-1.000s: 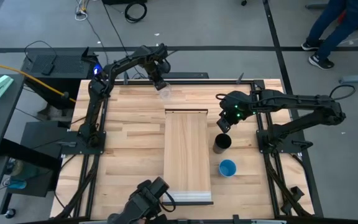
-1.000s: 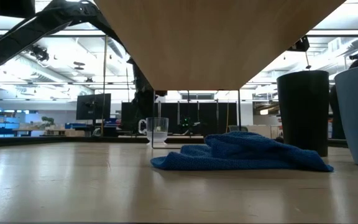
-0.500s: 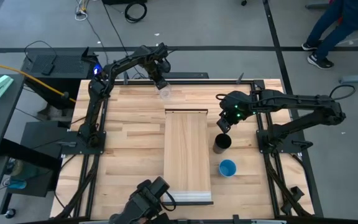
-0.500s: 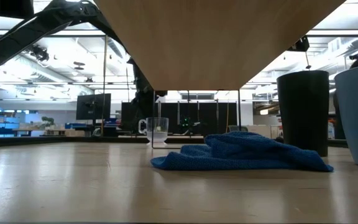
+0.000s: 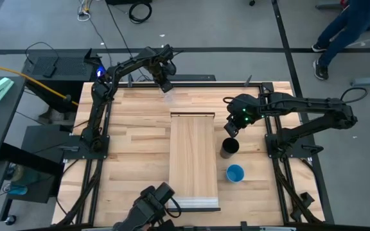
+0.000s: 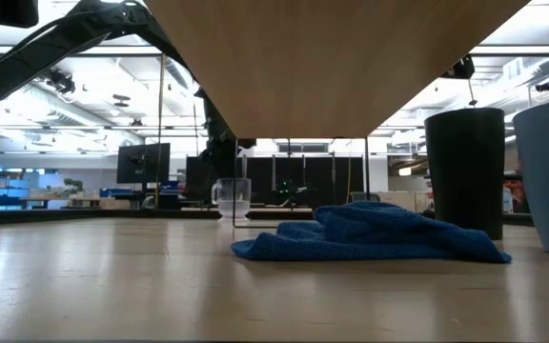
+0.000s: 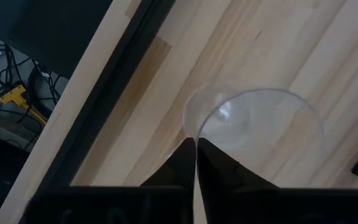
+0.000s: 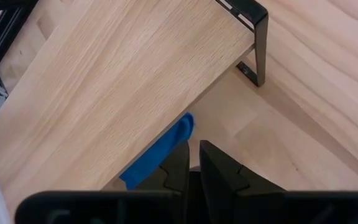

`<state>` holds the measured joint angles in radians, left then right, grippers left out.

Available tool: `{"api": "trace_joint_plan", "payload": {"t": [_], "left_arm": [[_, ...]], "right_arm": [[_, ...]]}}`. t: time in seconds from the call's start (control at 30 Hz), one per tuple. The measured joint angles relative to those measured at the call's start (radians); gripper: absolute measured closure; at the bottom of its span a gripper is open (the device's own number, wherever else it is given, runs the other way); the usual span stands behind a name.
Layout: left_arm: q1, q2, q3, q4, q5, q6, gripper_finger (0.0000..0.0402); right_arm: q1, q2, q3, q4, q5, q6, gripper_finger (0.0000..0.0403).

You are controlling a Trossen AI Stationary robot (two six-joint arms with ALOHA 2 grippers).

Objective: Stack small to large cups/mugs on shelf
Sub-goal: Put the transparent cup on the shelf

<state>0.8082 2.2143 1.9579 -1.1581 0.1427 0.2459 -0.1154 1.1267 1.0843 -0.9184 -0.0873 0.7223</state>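
Clear cup (image 7: 253, 127) at the table's far edge, left claw (image 7: 196, 155) pinching its rim, fingers nearly together

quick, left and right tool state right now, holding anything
Left tool: closed on the rim of the clear cup at the table's far edge.
Right tool: slightly open, holding nothing, beside the shelf.

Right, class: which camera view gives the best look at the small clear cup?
The left wrist view: the clear cup fills it, its rim pinched by the left end effector. The high view shows a faint glint at the table's far edge, the low view a small distant cup. The right wrist view misses it.
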Motion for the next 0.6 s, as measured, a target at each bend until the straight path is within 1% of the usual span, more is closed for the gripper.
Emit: {"api": "trace_joint_plan", "payload": {"t": [0.1, 0.3, 0.47, 0.6], "left_arm": [[0.000, 0.000, 0.000, 0.000, 0.000, 0.000, 0.0395], [0.000, 0.000, 0.000, 0.001, 0.000, 0.000, 0.0380], [0.000, 0.000, 0.000, 0.001, 0.000, -0.001, 0.0395], [0.000, 0.000, 0.000, -0.005, 0.000, -0.019, 0.0392]], "right_arm": [[0.001, 0.000, 0.000, 0.000, -0.004, 0.000, 0.0359], [0.001, 0.000, 0.000, 0.000, -0.004, 0.000, 0.0359], [0.001, 0.000, 0.000, 0.000, -0.004, 0.000, 0.0359], [0.001, 0.000, 0.000, 0.000, -0.004, 0.000, 0.0359]]}}
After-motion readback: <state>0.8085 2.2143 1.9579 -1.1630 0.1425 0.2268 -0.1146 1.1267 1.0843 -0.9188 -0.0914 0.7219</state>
